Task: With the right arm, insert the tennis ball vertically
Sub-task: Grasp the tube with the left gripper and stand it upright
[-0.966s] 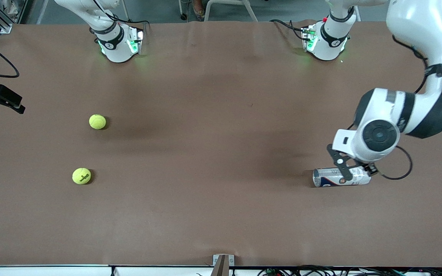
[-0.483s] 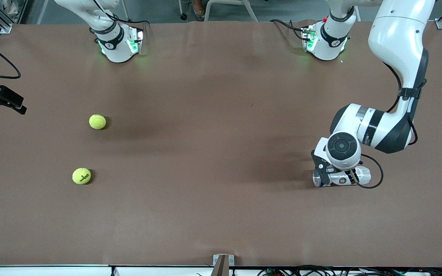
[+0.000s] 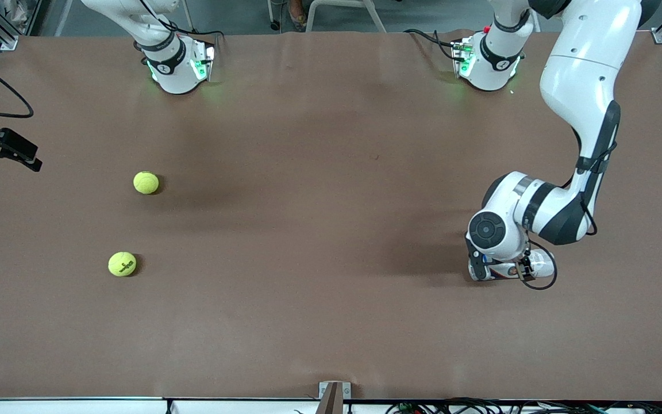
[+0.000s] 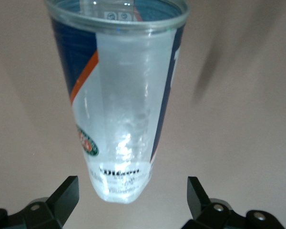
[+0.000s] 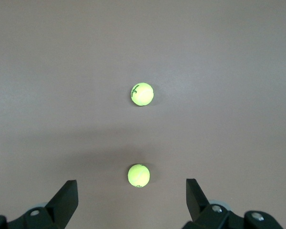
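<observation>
Two yellow tennis balls lie toward the right arm's end of the table, one (image 3: 146, 183) farther from the front camera than the other (image 3: 122, 264). The right wrist view shows both balls (image 5: 142, 94) (image 5: 138, 175) far below my right gripper (image 5: 131, 202), which hangs open and empty high over that end of the table (image 3: 18, 155). A clear ball tube (image 3: 542, 264) with a blue and orange label lies on its side toward the left arm's end. My left gripper (image 3: 502, 269) is low over it, open, with the tube's closed end (image 4: 119, 188) between the fingers (image 4: 66, 195), not touching them.
The brown table top (image 3: 319, 230) carries only the balls and the tube. Both arm bases (image 3: 179, 66) (image 3: 486, 60) stand at the edge farthest from the front camera. A small bracket (image 3: 334, 394) sits at the nearest edge.
The left arm has swung its hand down over the tube and toward the right arm's end of it. The right gripper and both balls have stayed in place.
</observation>
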You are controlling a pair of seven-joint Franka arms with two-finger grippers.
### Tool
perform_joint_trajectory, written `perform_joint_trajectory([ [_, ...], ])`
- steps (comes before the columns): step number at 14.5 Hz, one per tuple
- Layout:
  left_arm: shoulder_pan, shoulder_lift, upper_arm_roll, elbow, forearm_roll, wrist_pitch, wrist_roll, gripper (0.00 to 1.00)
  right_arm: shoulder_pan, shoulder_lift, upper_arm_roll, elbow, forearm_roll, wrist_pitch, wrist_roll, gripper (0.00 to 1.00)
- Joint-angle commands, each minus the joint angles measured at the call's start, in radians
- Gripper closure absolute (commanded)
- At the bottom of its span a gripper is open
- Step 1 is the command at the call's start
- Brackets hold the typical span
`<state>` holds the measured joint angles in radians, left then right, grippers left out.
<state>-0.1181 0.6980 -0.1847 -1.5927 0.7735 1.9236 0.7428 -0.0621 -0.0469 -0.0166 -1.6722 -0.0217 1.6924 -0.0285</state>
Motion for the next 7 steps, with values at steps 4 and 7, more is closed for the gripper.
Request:
perform_joint_trajectory([
  [4,-0.005,0.060,-0.001,0.056,0.112,-0.005,-0.016,0.00,0.013,-0.005,0.001,-0.001,-0.020,0.001,0.012,0.00],
  [7,0.006,0.071,0.001,0.051,0.127,0.038,-0.069,0.01,0.016,-0.007,0.001,-0.001,-0.020,0.000,0.013,0.00],
])
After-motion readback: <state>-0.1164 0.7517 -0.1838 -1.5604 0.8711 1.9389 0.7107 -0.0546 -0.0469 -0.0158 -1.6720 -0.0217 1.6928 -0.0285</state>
